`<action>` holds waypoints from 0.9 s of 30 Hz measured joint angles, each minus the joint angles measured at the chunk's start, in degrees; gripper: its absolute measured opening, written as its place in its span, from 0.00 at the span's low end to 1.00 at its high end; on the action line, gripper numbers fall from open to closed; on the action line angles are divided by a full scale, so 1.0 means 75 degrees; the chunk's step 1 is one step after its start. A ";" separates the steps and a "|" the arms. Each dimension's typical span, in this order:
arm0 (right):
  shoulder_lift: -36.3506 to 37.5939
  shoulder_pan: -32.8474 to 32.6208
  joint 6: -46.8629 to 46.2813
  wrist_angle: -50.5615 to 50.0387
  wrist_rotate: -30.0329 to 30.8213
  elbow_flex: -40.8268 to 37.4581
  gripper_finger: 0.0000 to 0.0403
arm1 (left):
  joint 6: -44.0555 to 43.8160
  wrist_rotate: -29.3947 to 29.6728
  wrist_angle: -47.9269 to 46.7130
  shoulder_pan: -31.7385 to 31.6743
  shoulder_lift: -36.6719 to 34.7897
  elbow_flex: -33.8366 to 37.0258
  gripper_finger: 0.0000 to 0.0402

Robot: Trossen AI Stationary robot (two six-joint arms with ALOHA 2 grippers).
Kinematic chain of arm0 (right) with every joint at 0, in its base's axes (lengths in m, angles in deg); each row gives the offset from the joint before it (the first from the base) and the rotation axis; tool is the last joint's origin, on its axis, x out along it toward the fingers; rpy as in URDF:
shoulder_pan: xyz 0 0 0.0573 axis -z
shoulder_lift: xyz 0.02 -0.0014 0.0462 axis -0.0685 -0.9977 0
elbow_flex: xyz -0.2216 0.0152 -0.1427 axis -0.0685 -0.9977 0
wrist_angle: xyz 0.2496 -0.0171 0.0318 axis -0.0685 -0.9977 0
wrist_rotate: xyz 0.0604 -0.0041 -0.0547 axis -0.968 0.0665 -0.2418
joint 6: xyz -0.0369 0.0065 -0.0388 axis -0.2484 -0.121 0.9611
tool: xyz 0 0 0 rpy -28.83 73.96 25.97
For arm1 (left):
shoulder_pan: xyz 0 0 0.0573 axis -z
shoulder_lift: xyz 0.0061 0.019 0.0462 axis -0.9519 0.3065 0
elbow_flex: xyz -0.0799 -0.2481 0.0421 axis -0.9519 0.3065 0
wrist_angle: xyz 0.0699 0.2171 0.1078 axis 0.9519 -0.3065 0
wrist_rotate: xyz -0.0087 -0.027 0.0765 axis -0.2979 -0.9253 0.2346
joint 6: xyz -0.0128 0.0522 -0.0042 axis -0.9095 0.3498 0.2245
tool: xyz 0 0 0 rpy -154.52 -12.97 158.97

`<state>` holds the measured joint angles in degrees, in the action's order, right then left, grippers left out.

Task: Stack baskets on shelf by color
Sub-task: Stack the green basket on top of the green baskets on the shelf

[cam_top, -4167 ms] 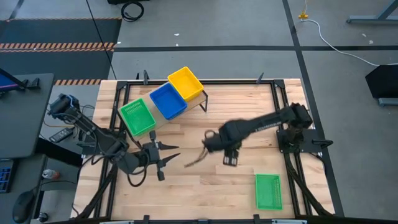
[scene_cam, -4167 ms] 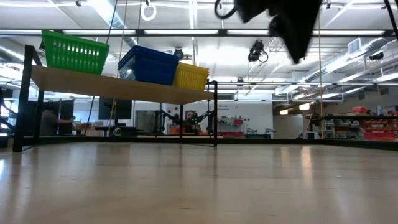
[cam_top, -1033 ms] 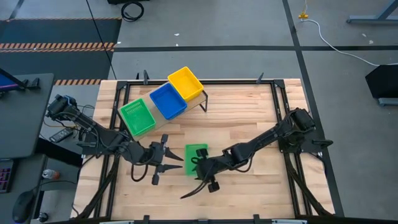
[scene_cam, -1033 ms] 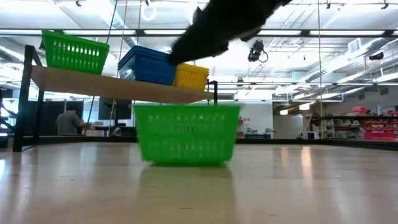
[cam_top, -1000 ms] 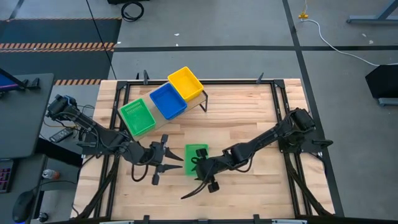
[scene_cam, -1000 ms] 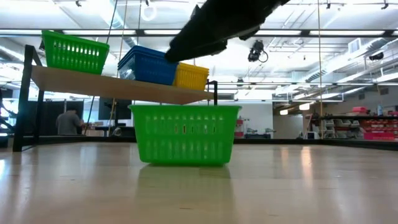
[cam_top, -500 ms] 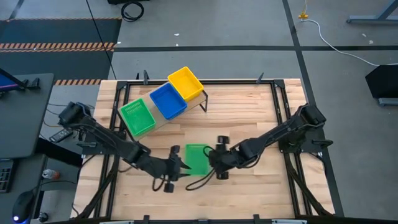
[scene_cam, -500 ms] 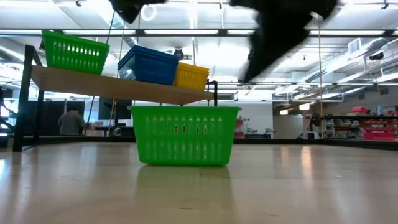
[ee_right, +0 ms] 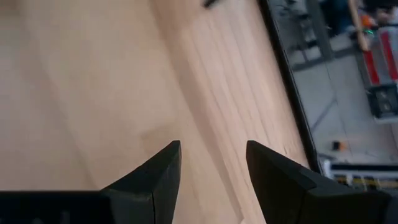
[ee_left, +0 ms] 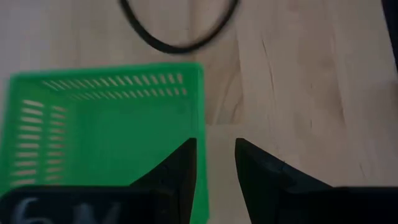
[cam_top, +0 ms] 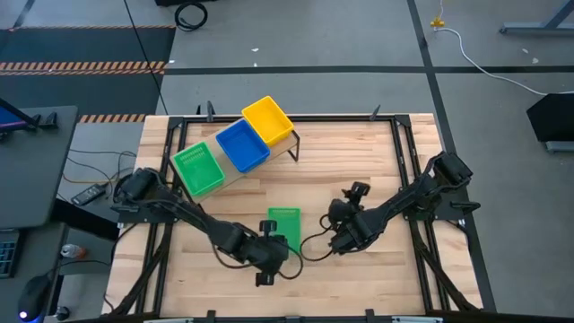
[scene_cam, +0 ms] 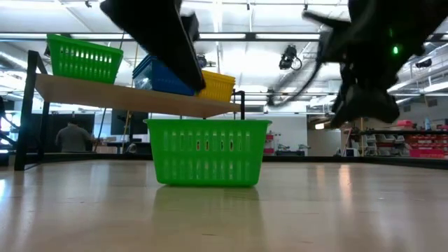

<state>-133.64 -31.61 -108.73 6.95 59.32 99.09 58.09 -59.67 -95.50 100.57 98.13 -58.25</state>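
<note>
Landmark: the loose green basket [cam_top: 285, 228] on the tabletop [cam_top: 341, 161], with no load visible in it. From above it reads as a rectangle with its long axis running from the shelf side toward the near edge of the tabletop; the low view [scene_cam: 208, 151] shows only one of its walls square-on, upright, rim up, flat on the wood. The left gripper [ee_left: 214, 168] sits at the basket's near end, on the side away from the shelf; only the left wrist view shows its jaws parted by a narrow gap, straddling one corner wall of the basket [ee_left: 106, 134], one finger over the basket's inside and one over bare wood, nothing clamped that can be seen. In the high view that gripper [cam_top: 266, 254] is a dark mass touching or just overlapping the basket's edge. The right gripper [cam_top: 338, 240] is off to the basket's other side, apart from it; its wrist view [ee_right: 213, 163] shows jaws open and holding nothing, bare wood between them and the table's black frame and the room beyond. Beyond the basket's far end stands the shelf [cam_top: 235, 176], carrying green [cam_top: 197, 170], blue [cam_top: 242, 144] and yellow [cam_top: 268, 119] baskets in a row; the low view [scene_cam: 140, 96] shows them raised above the tabletop, and suggests the blue ones are stacked.
</note>
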 joint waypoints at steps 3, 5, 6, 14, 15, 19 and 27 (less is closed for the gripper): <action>0.0000 0.0050 -0.0622 -0.0039 0.0014 -0.0411 0.47 | -0.0003 -0.0429 -0.0002 -0.0198 0.0161 0.0008 0.29; 0.0000 0.0056 -0.0986 -0.0032 -0.0029 -0.0673 0.47 | -0.0006 -0.0576 0.0028 -0.0271 0.0260 0.0023 0.29; 0.0000 0.0055 -0.1174 -0.0055 -0.0061 -0.0774 0.47 | -0.0003 -0.0613 0.0063 -0.0294 0.0313 0.0023 0.29; 0.0000 -0.0319 -0.2068 -0.0012 -0.0206 -0.1150 0.47 | -0.0255 -0.0866 0.0056 -0.0383 0.0396 0.0029 0.29; 0.0000 -0.0380 -0.2093 0.0017 -0.0205 -0.1151 0.47 | -0.0336 -0.0982 0.0056 -0.0387 0.0397 0.0029 0.29; 0.0000 -0.0555 -0.2130 0.0498 -0.0117 -0.1151 0.47 | -0.0557 -0.1160 0.0000 -0.0420 0.0524 0.0039 0.29; 0.0000 -0.0998 -0.0686 0.2784 0.0943 -0.1143 0.47 | -0.0653 -0.0979 -0.0030 -0.0611 0.1022 0.0035 0.29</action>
<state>-133.64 -39.10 -113.87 27.83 66.39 90.52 53.20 -67.01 -95.72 95.99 105.80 -57.99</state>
